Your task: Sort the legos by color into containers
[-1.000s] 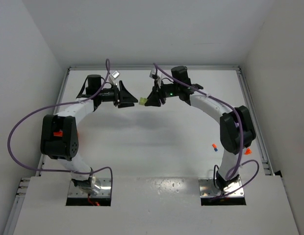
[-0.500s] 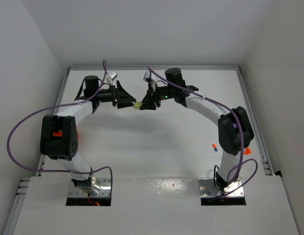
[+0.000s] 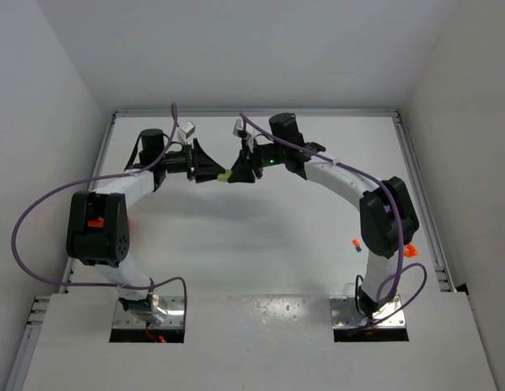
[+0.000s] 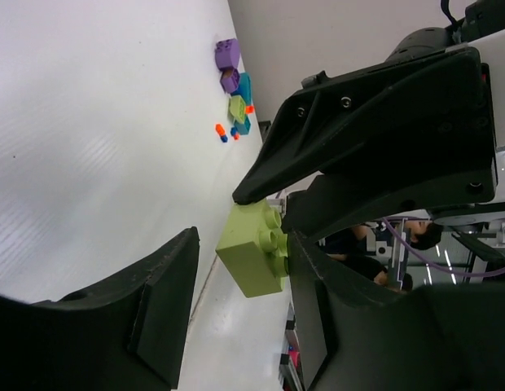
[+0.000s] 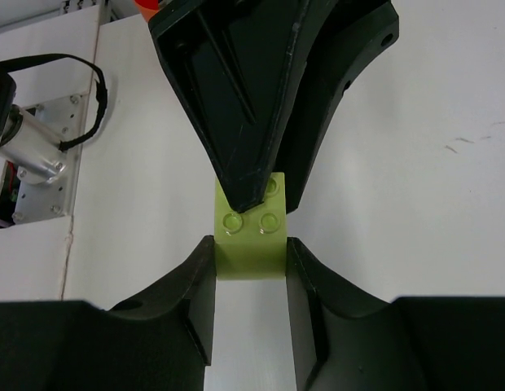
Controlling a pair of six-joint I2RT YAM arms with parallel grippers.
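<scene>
A tiny orange-and-blue lego (image 3: 356,243) lies on the tabletop (image 3: 261,252) beside the right arm (image 3: 383,220). Farther out, over the tabletop, the right end effector (image 5: 249,248) is clamped on a lime green lego (image 5: 251,232) — the left end effector (image 4: 243,243) stands apart around its studded end, 1 finger (image 4: 311,285) touching it.

White table (image 3: 261,244), plain white walls (image 3: 236,49)

Plain lime-green studded plastic brick (image 5: 251,236), no print. Matte black plastic gripper fingers (image 5: 187,314). Unpatterned glossy white tabletop (image 3: 261,236). Purple rubber cables (image 3: 32,212) over white-and-black arm links (image 3: 130,186). Far off: purple blocks (image 4: 228,57), teal block (image 4: 245,88), tiny orange-and-blue pieces (image 4: 222,131).
</scene>
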